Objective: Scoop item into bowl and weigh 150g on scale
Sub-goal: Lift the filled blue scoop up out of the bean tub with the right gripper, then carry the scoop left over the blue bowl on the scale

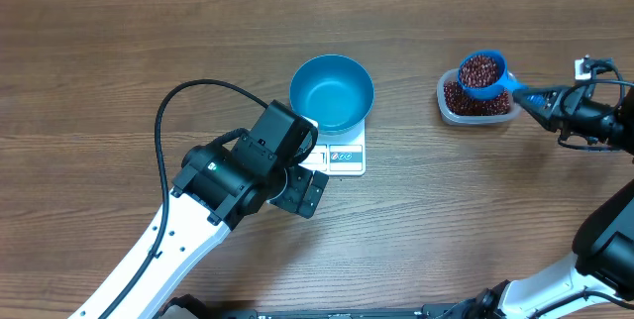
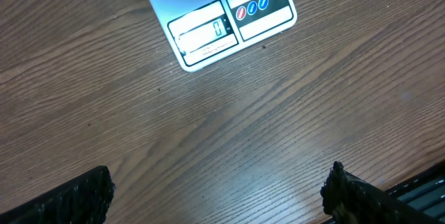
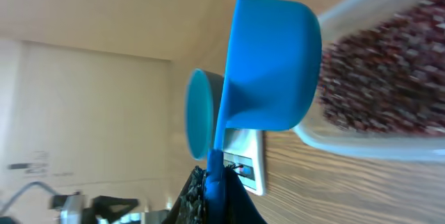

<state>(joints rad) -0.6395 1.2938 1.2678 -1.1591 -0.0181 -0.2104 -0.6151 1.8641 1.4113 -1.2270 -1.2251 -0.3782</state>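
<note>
Beans [image 1: 481, 71]: small dark red-brown grains, heaped to the rim of the scoop; many more lie loose in the tub beneath it.
Scoop [image 1: 498, 61]: small bright blue cup with a handle, mouth up, raised over the tub. Its handle runs back toward the right edge of the counter.
Tub [image 1: 466, 118]: clear plastic, resting on the counter at the right, well apart from the scale.
Bowl [image 1: 332, 93]: round, bright blue, upright on the scale and covering the far part of the platform. Its inside shows plain blue from overhead.
Scale [image 1: 345, 156]: flat, white, near the middle of the counter. The panel edge faces the robot and sticks out from under the bowl. The left wrist view shows a display window beside three round buttons; the reading is too faint to make out.
Left tool [image 2: 221, 182]: jaws spread wide with nothing between them, over bare wood just beside the panel edge of the scale. Its dark fingertips [image 2: 90, 193] sit at the lower corners of the wrist view.
Right tool [image 1: 533, 99]: clamped narrow on the scoop's handle, carrying the loaded cup above the tub. From its wrist camera the bowl and scale show beyond the scoop.
Counter [image 1: 119, 42]: brown wood grain.
</note>
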